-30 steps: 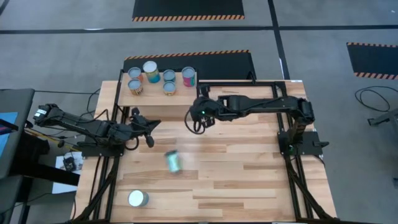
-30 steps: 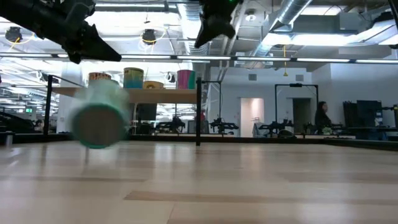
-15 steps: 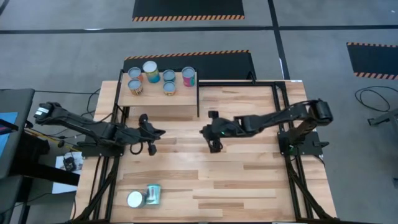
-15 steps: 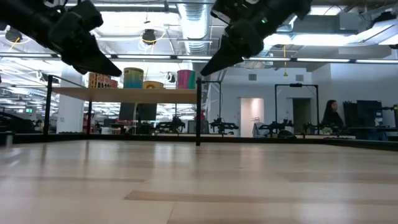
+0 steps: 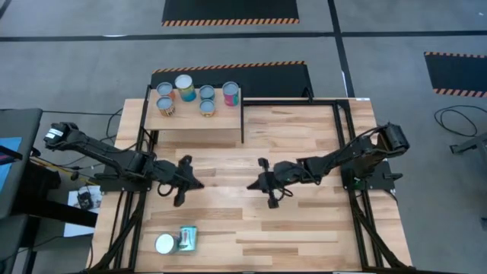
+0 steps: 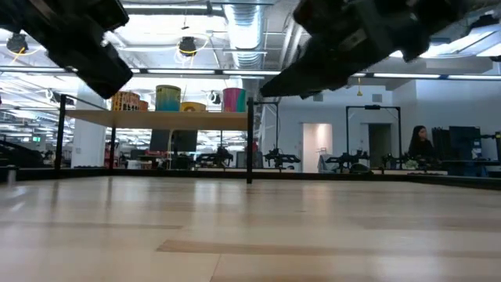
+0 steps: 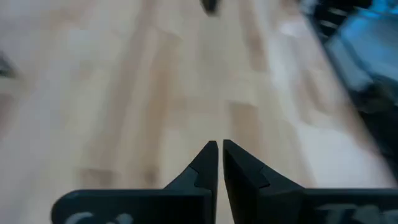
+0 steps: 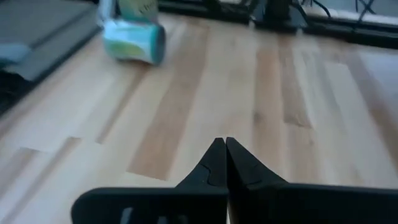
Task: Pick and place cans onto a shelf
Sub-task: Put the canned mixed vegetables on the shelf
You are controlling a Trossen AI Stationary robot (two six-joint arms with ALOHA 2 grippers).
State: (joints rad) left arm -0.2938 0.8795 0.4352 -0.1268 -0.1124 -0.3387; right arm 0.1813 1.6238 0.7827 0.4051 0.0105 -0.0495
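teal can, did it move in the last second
Yes: the teal can went from mid-table toward the near edge, away from the shelf, beside the upright can.

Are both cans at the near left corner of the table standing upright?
No: in the high view the teal can lies on its side, beside a can that stands upright.

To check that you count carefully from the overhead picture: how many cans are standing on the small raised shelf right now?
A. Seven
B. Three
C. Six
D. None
C: the high view shows six round can tops on the shelf, while two more cans, an upright can and a tipped teal can, sit at the table's near-left corner.
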